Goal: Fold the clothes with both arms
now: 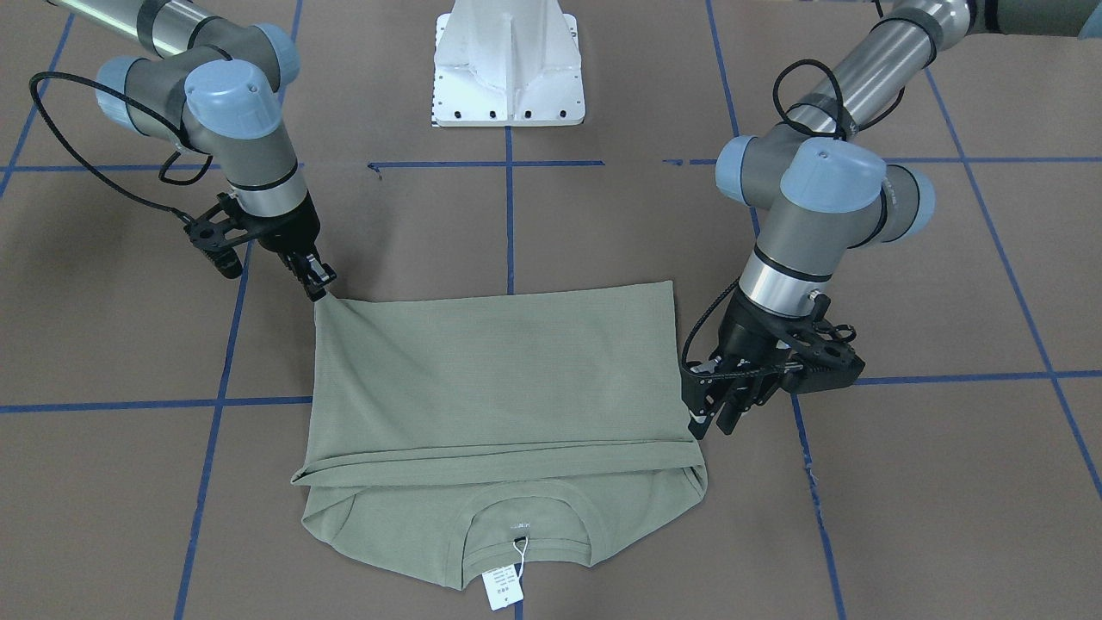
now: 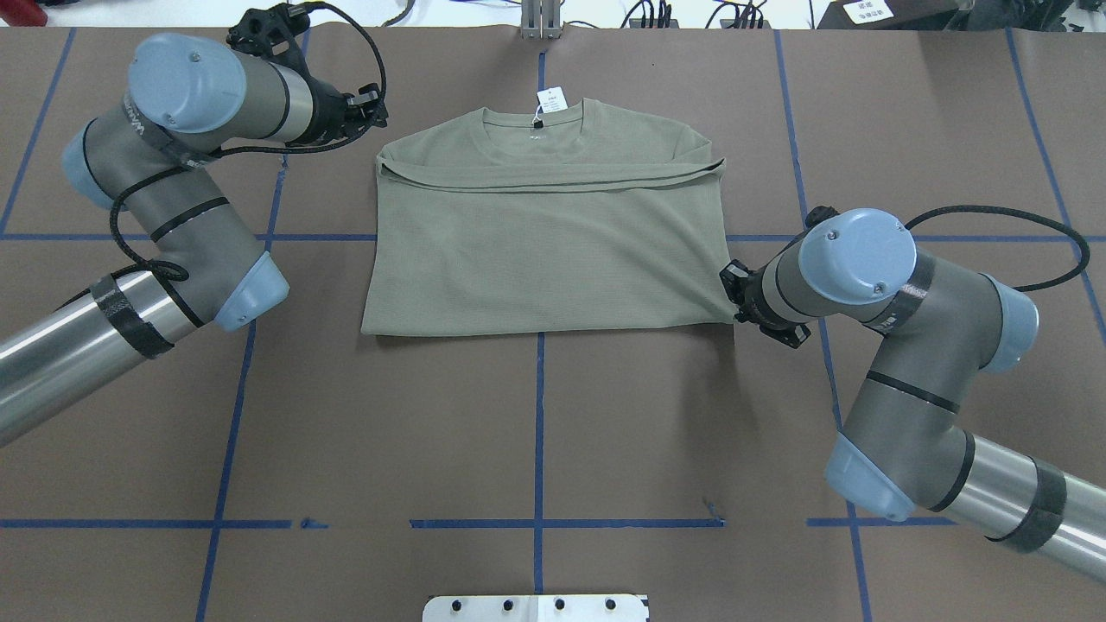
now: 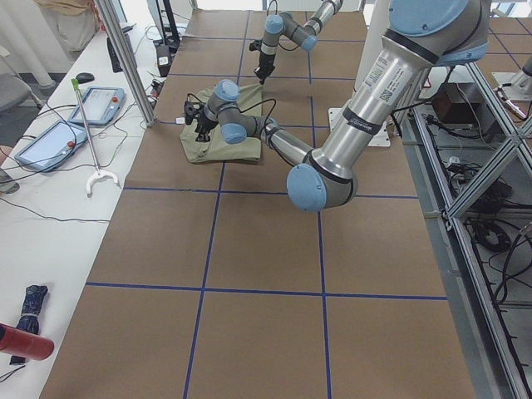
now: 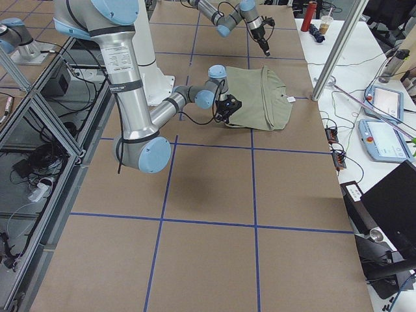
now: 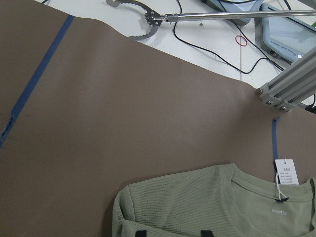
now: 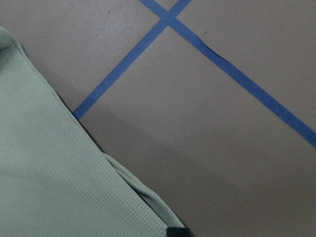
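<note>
The clothes are one sage-green shirt (image 2: pixel 544 250) lying flat, its lower half folded up toward the collar, with the white hang tag (image 2: pixel 550 99) at the neck. My right gripper (image 1: pixel 320 288) is shut on the folded shirt's corner nearest the robot, and the cloth there (image 6: pixel 98 187) is drawn to a point at the fingertip. My left gripper (image 1: pixel 710 422) hovers at the shirt's shoulder corner beside the fold edge. In the left wrist view its two black fingertips (image 5: pixel 140 232) stand apart over the cloth, open and holding nothing. The sleeves are hidden inside the fold.
The white pedestal base (image 1: pixel 508 65) stands on the brown table marked with blue tape lines (image 2: pixel 540 432). Beyond the table's far edge are a metal grabber tool (image 5: pixel 148 19), cables, tablets (image 3: pixel 46 141) and an aluminium frame post (image 4: pixel 338 52).
</note>
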